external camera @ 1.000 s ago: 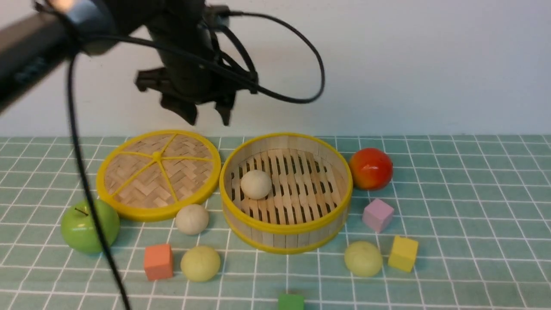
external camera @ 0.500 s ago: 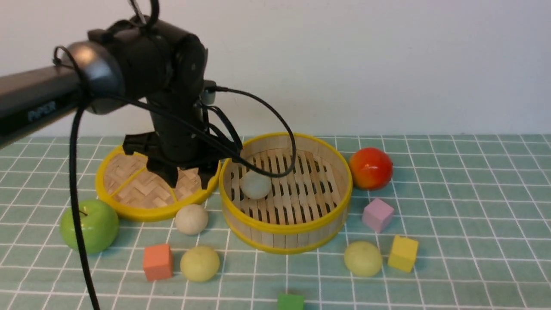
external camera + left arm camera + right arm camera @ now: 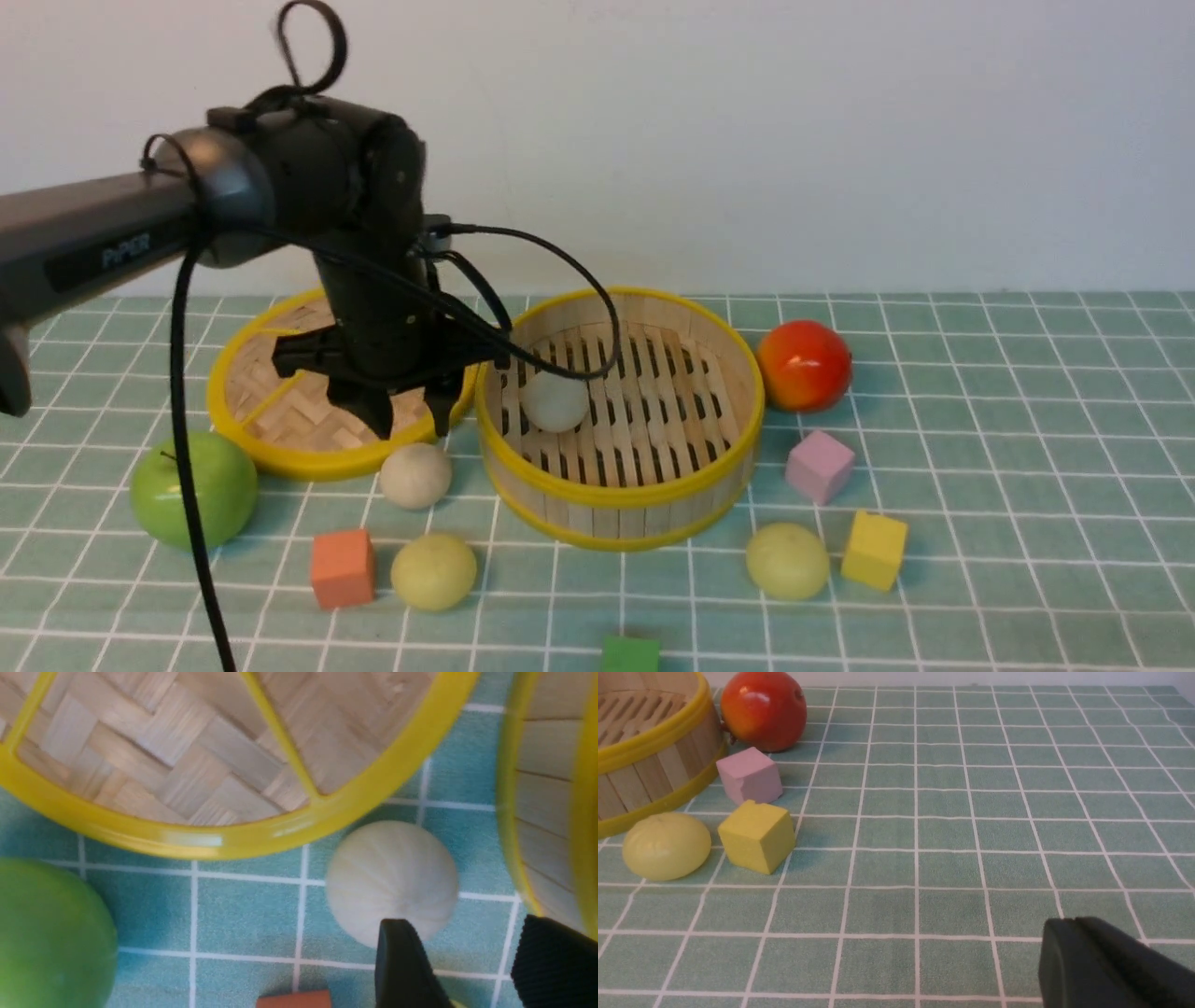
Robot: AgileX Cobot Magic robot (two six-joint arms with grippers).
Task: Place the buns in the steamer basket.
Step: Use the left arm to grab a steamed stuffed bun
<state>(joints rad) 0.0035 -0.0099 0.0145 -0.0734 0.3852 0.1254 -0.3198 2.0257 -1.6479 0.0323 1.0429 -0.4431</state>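
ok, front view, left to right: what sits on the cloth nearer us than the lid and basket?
green apple, orange cube, left yellow-green bun, green cube, right yellow-green bun, yellow cube. Beige bun overlaps, skipped.

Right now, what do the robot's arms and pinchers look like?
The left arm is a dark grey tube with pale PiPER lettering, a rounded grey joint and looping black cables. The left gripper has two black tapered fingers. Of the right gripper only a black, blocky tip shows.
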